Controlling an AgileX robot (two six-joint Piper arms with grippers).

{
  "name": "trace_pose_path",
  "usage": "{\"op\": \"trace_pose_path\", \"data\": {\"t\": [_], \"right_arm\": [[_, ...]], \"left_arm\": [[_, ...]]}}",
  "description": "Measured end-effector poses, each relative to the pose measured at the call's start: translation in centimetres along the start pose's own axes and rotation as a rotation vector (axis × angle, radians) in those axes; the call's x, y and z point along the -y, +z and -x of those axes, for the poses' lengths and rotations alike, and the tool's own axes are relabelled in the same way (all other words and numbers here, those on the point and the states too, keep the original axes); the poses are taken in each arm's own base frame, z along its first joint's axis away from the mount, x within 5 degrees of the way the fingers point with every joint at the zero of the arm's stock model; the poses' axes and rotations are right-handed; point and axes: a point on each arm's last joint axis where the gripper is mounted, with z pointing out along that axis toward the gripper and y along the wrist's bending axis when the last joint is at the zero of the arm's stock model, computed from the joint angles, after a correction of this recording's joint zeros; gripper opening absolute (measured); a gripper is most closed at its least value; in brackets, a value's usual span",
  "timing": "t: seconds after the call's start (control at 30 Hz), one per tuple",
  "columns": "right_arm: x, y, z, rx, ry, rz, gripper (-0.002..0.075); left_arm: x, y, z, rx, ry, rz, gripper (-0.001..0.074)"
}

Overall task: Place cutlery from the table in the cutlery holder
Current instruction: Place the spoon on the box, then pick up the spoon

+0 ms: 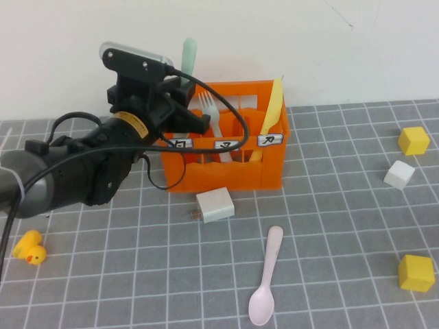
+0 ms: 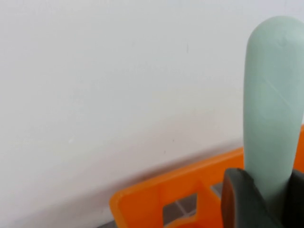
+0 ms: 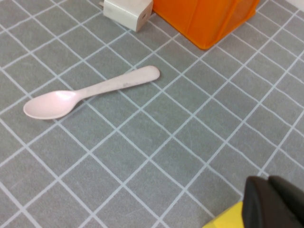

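A pale mint green spoon (image 1: 188, 55) stands upright over the orange cutlery holder's (image 1: 226, 161) left end, pinched by the left gripper (image 1: 184, 96). A pale pink spoon (image 1: 266, 284) lies flat on the grey gridded table (image 1: 329, 233) in front.

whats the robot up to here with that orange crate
The left gripper holds the mint green spoon upright over the left end of the orange crate, which already holds a fork and a yellow knife. The pink spoon lies on the table in front. The right gripper hangs above the table well to the right of it.

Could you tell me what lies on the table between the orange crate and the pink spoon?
In the high view, a white charger block sits on the table between the orange crate and the pink spoon, close to the crate's front.
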Motion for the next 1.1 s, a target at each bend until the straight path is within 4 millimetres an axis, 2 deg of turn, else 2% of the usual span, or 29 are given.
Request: {"op": "trace_pose_path", "data": {"t": [0.07, 0.23, 0.37, 0.47, 0.57, 0.63, 0.83, 0.97, 1.1], "right_arm": [[0.0, 0.0, 0.0, 0.000, 0.000, 0.000, -0.0003], [0.0, 0.0, 0.0, 0.000, 0.000, 0.000, -0.0003], [0.0, 0.0, 0.0, 0.000, 0.000, 0.000, -0.0003], [0.0, 0.0, 0.0, 0.000, 0.000, -0.001, -0.0003], [0.1, 0.0, 0.0, 0.001, -0.002, -0.009, -0.0003], [0.1, 0.0, 0.0, 0.002, -0.002, -0.015, -0.0003], [0.4, 0.0, 0.1, 0.010, -0.003, -0.047, -0.0003], [0.7, 0.0, 0.2, 0.018, 0.002, -0.077, -0.0003], [0.9, 0.0, 0.2, 0.022, 0.001, -0.098, -0.0003]], "left_arm": [[0.0, 0.0, -0.1, -0.007, 0.023, 0.001, 0.0169], [0.0, -0.2, 0.4, 0.004, 0.105, 0.001, 0.0311], [0.2, -1.3, 2.5, 0.050, 0.171, 0.005, 0.0307], [0.3, -2.8, 4.9, 0.074, 0.221, 0.015, 0.0247], [0.5, -5.3, 7.5, 0.053, 0.248, 0.036, 0.0131], [0.5, -7.8, 9.7, 0.026, 0.263, 0.056, 0.0056], [-0.3, -15.3, 13.7, -0.060, 0.256, 0.142, 0.0006], [-0.7, -19.6, 14.6, -0.101, 0.242, 0.195, 0.0003], [-0.4, -23.6, 13.1, -0.158, 0.221, 0.212, 0.0001]]}}
